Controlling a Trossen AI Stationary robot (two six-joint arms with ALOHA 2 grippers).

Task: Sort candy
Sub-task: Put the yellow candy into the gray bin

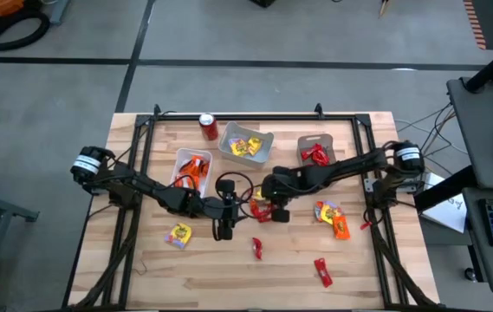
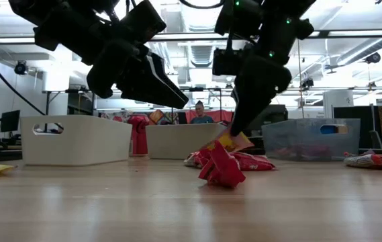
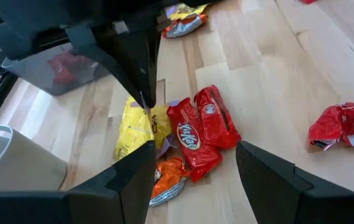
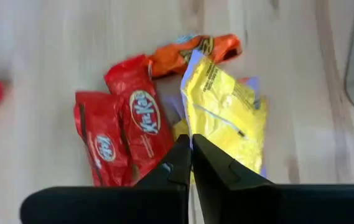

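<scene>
We judge sort partly done: three bins (image 1: 245, 146) hold some candy. Right gripper (image 4: 191, 163) clenched on yellow wrapper (image 4: 226, 112) in center pile. Left gripper (image 3: 192, 177) released, waiting nearby. Loose candy (image 1: 331, 217) remains on table (image 1: 229, 277).

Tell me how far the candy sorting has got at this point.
Partly done: the three bins already hold orange, yellow and red candy. In hand: the right gripper, jaws shut, pinches a yellow candy in the central pile; the left gripper waits open beside it. Left: KitKats and scattered pieces like the red candy.
</scene>
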